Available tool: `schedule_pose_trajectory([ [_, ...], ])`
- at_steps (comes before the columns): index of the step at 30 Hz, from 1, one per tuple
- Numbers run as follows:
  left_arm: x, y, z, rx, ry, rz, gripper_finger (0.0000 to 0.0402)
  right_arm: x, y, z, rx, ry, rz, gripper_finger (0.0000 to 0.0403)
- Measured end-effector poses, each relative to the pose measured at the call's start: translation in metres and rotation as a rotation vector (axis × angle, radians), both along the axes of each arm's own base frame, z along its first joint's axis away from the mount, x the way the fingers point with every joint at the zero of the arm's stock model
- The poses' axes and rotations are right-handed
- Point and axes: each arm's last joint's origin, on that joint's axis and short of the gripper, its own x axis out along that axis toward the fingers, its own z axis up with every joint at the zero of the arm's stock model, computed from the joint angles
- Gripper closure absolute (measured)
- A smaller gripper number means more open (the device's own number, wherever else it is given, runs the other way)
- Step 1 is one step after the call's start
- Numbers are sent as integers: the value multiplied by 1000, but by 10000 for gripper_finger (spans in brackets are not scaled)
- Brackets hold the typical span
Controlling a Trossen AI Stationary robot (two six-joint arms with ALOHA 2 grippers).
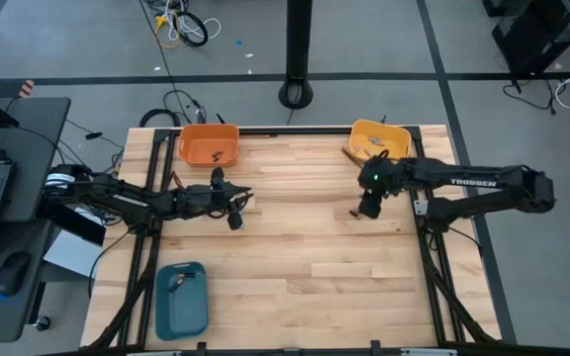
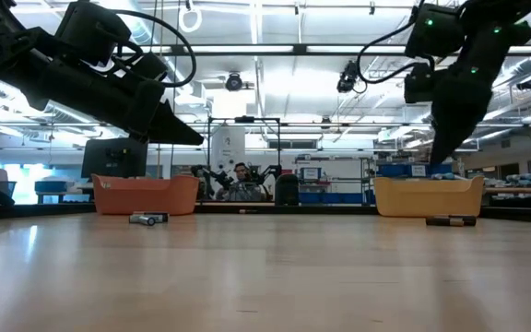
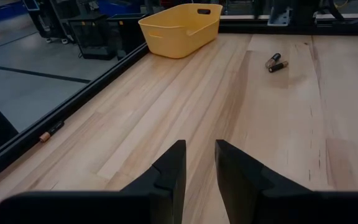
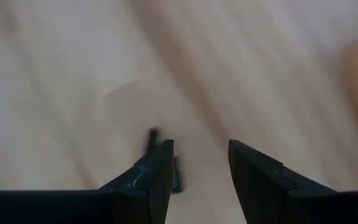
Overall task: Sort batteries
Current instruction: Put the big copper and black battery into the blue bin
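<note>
Lying on the table (image 1: 295,247) just short of the yellow bin (image 1: 381,139): two batteries (image 3: 276,63), touching, nothing blocking them. Hovering right above them, the right gripper (image 1: 368,211), jaws spread, holding nothing. Hanging near the orange bin (image 1: 209,144), the left gripper (image 1: 234,220), fingers (image 3: 173,171) slightly parted, empty. Sitting in the orange bin, a dark battery (image 1: 217,155). Resting far off at the near edge, a teal tray (image 1: 181,299).

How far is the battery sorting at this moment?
Done: some batteries already lie in the orange tray, the yellow tray and the teal tray. In hand: the right gripper, jaws open and empty, hangs over loose batteries on the table. Left: those, two near the orange tray, and one by the far rail. The left gripper holds nothing.
</note>
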Motion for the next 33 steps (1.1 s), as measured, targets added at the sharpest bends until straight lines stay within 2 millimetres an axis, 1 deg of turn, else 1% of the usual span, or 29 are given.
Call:
schedule_pose_trajectory([
  [5, 0, 0, 0, 0, 0, 1, 308, 6, 25, -8, 27, 78, 122, 224],
  [10, 0, 0, 0, 0, 0, 1, 308, 13, 36, -20, 13, 157, 178, 212],
  [17, 0, 0, 0, 0, 0, 0, 308, 22, 34, -39, 31, 276, 170, 208],
  [29, 0, 0, 0, 0, 0, 0, 308, 28, 20, -64, 65, 410, 106, 209],
  [33, 0, 0, 0, 0, 0, 0, 308, 29, 19, -71, 72, 445, 102, 214],
])
